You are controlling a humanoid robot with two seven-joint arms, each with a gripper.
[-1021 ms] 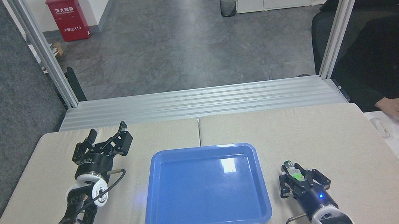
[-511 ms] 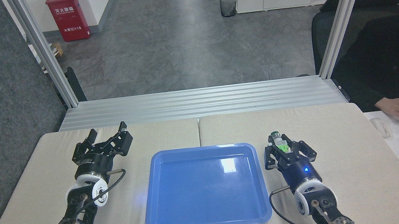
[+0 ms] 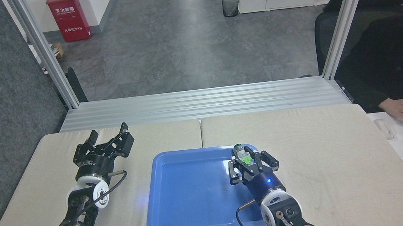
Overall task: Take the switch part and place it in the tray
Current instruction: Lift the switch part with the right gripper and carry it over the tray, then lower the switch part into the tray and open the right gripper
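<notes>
A: Status?
B: Right gripper [image 3: 245,160] clamped on the switch [image 3: 242,155], held over the tray's [image 3: 181,206] right side.
A: Left?
B: Left gripper [image 3: 108,135] spread, empty, beside tray.
A: Remaining?
B: Pick done. Lower, release.

Glossy blue plastic tray [image 3: 181,206] lies on matt beige cloth-like table [image 3: 322,141]; ribbed metal rail [image 3: 200,103] behind.

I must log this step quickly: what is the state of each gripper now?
Left gripper: open, holding nothing, over the table.
Right gripper: closed on the switch part, over the tray.
</notes>
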